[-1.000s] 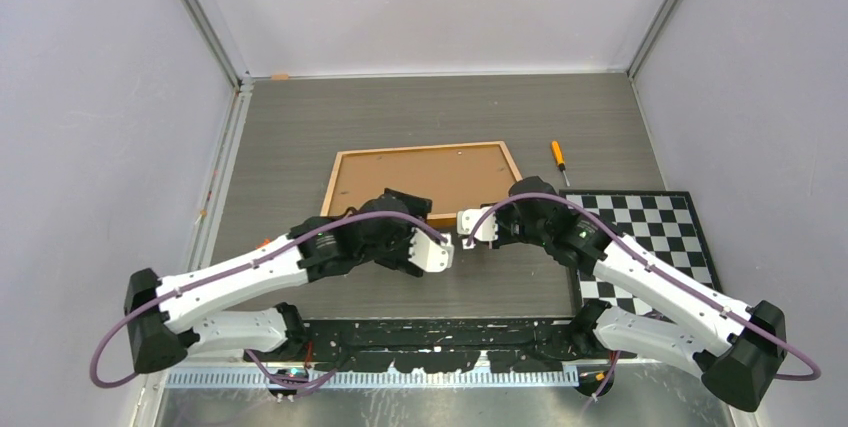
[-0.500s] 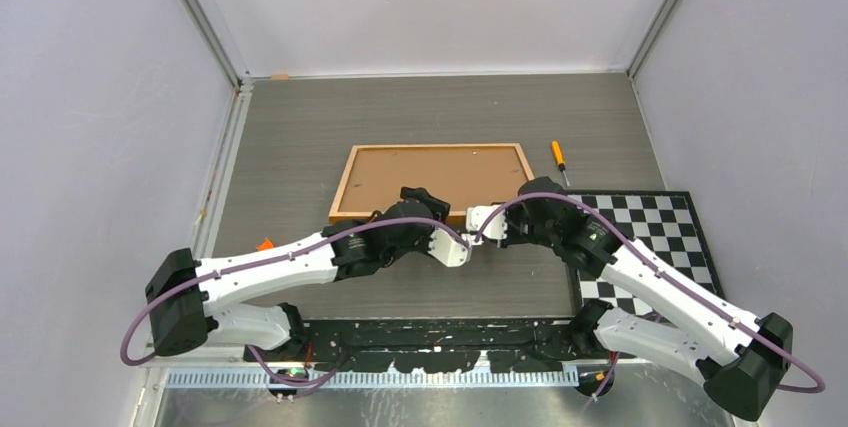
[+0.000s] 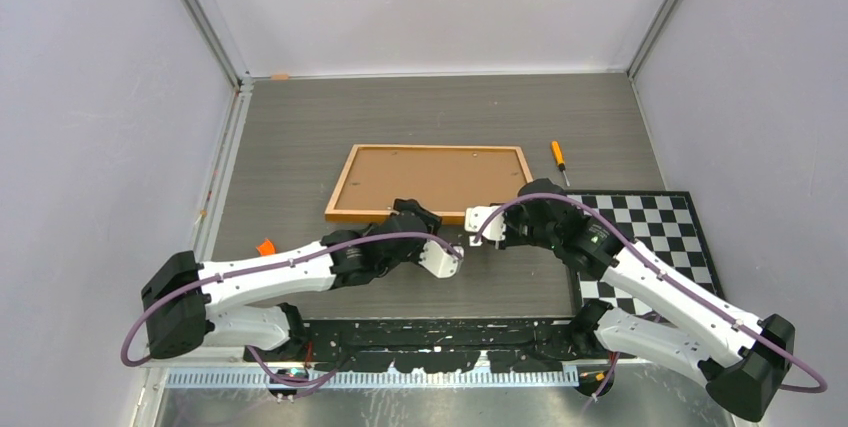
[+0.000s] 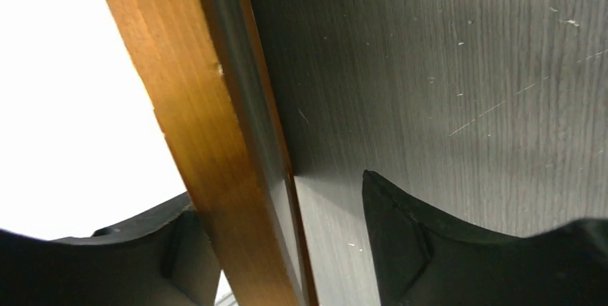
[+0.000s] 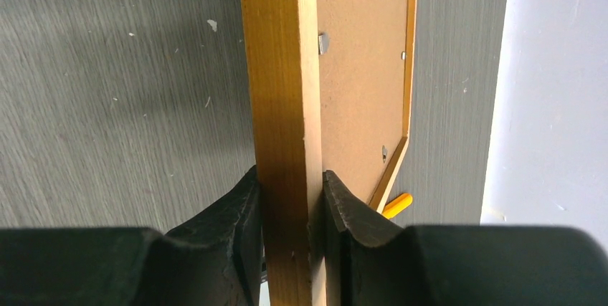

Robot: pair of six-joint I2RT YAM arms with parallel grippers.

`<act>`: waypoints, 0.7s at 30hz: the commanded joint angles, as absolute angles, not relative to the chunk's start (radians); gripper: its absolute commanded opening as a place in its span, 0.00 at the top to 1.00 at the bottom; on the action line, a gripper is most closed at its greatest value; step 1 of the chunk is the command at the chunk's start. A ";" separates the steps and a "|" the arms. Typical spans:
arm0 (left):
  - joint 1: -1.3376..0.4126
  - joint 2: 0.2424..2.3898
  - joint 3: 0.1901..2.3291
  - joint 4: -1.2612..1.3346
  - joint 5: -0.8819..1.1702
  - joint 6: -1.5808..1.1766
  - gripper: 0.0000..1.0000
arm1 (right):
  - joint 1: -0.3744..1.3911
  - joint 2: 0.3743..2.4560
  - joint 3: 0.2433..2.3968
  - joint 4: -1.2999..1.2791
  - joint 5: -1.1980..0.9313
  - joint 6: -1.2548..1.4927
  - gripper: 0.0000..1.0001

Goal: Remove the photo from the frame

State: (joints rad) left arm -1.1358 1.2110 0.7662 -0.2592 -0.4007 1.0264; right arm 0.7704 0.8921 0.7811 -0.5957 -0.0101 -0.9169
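At desk (image 3: 300,127) middle, frame (image 3: 432,179) sits back-up; photo hidden under backing board (image 5: 358,69). Near rail: right gripper (image 5: 289,184) clamped on it; left gripper (image 4: 279,195) apart, straddling it. Risk: one-sided pinch lets frame pivot, slip, slap desk.

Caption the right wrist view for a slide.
Right claw clamped on the frame by its wooden edge, brown backing board showing, orange screwdriver handle beyond.

The frame (image 5: 281,69) is showing an orange-brown wood border with a smooth satin finish; its backing board (image 5: 358,69) is appearing matt brown fibreboard. The desk (image 5: 107,69) is presenting a grey, scratched woodgrain surface.
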 commanded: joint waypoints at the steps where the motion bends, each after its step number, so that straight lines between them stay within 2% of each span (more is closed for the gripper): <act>1: -1.133 1.231 0.803 -0.245 -0.416 1.011 0.44 | 0.778 0.867 0.806 -0.565 -0.134 -0.818 0.99; 2: -1.133 1.245 0.810 -0.243 -0.427 1.005 0.59 | 0.778 0.865 0.811 -0.570 -0.137 -0.819 0.99; 3: -1.133 1.257 0.822 -0.239 -0.440 1.001 0.68 | 0.779 0.863 0.815 -0.577 -0.142 -0.819 0.99; 6: -1.134 1.281 0.839 -0.236 -0.472 0.995 0.80 | 0.778 0.846 0.831 -0.605 -0.162 -0.821 0.99; 9: -1.131 1.294 0.851 -0.241 -0.501 0.986 0.81 | 0.779 0.815 0.846 -0.639 -0.197 -0.820 0.99; 10: -1.132 1.294 0.858 -0.253 -0.502 0.981 0.85 | 0.779 0.803 0.850 -0.645 -0.202 -0.816 0.99; 11: -1.131 1.291 0.872 -0.275 -0.495 0.967 0.97 | 0.778 0.791 0.856 -0.648 -0.200 -0.802 0.96; 12: -1.131 1.287 0.886 -0.305 -0.485 0.948 1.00 | 0.778 0.784 0.862 -0.648 -0.187 -0.780 0.87; 14: -1.125 1.274 0.925 -0.392 -0.448 0.905 1.00 | 0.779 0.785 0.893 -0.654 -0.149 -0.729 0.53; 15: -1.121 1.267 0.946 -0.431 -0.426 0.875 1.00 | 0.779 0.790 0.916 -0.665 -0.129 -0.698 0.40; 17: -1.106 1.256 0.995 -0.516 -0.367 0.824 1.00 | 0.778 0.805 0.980 -0.693 -0.097 -0.633 0.17; 19: -1.086 1.258 1.061 -0.610 -0.296 0.771 1.00 | 0.779 0.812 1.040 -0.716 -0.068 -0.577 0.09; 21: -1.072 1.273 1.138 -0.687 -0.255 0.728 1.00 | 0.778 0.805 1.097 -0.730 -0.051 -0.534 0.06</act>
